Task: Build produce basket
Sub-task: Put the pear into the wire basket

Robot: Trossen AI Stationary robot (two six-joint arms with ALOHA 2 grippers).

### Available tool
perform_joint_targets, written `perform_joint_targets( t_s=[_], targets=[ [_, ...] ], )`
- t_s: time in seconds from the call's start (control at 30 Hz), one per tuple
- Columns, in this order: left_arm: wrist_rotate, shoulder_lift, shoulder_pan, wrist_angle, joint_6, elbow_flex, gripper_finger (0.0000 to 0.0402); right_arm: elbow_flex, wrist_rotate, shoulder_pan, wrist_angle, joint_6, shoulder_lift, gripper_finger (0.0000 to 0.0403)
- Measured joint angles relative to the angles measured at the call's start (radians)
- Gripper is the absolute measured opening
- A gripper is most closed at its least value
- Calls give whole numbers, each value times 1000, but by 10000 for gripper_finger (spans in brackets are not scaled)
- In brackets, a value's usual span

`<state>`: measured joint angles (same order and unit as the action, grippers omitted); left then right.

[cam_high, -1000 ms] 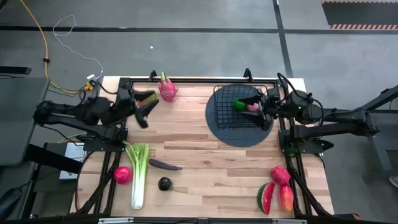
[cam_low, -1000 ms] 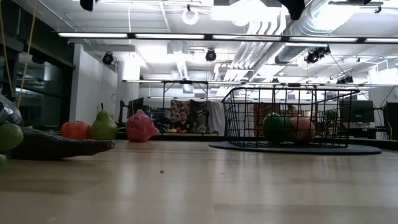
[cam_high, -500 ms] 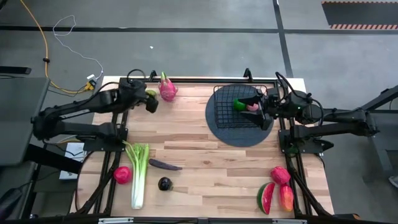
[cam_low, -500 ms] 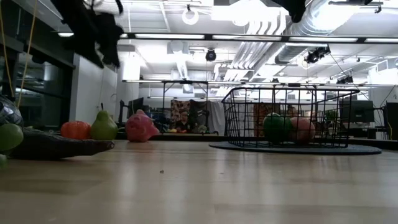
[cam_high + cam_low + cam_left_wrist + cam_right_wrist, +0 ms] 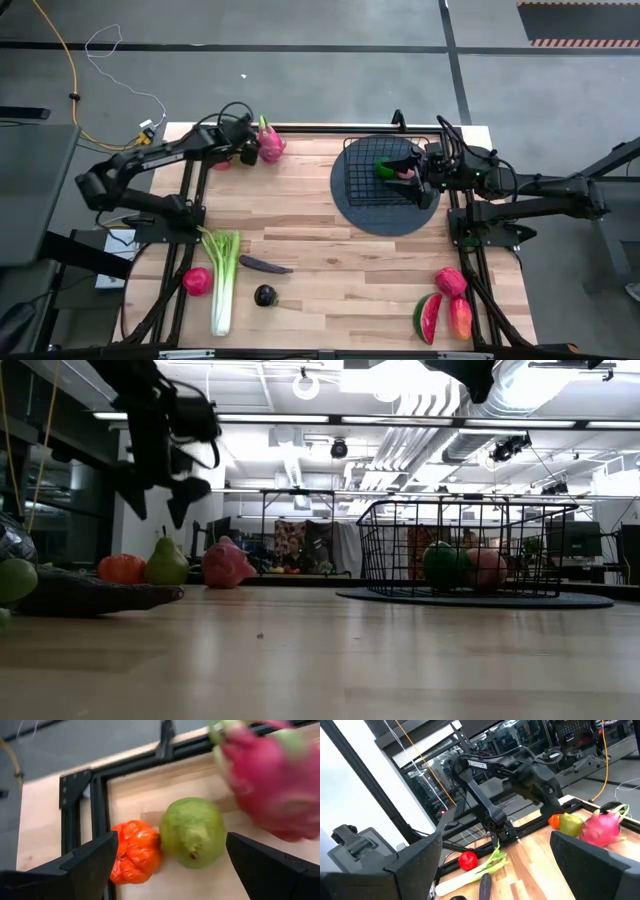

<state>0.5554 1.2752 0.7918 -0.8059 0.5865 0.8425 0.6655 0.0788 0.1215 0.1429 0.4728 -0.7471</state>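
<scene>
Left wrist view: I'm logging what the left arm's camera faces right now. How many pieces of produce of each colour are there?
orange ribbed fruit: 1
green pear: 1
pink dragon fruit: 1
Total: 3

At upper left the left gripper hangs with its dark fingers spread above a green pear, an orange fruit and a pink dragon fruit. At right, the wire basket on a dark mat holds a green fruit and a peach-coloured one.
</scene>
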Motion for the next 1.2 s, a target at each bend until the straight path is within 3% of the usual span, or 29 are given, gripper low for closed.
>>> perform_joint_targets(
  t_s=[0.27,0.57,1.03,1.2],
  targets=[
    [-61,125,56,78,65,0,358,0,0,0,-9,-1,0,362],
    [-115,140,58,58,152,0,341,0,0,0,-12,-7,0,362],
    [-159,140,72,118,224,-1,194,0,-1,0,-13,-9,0,362],
    [-162,140,72,110,224,-1,159,0,0,0,-12,-2,0,362]
  ],
)
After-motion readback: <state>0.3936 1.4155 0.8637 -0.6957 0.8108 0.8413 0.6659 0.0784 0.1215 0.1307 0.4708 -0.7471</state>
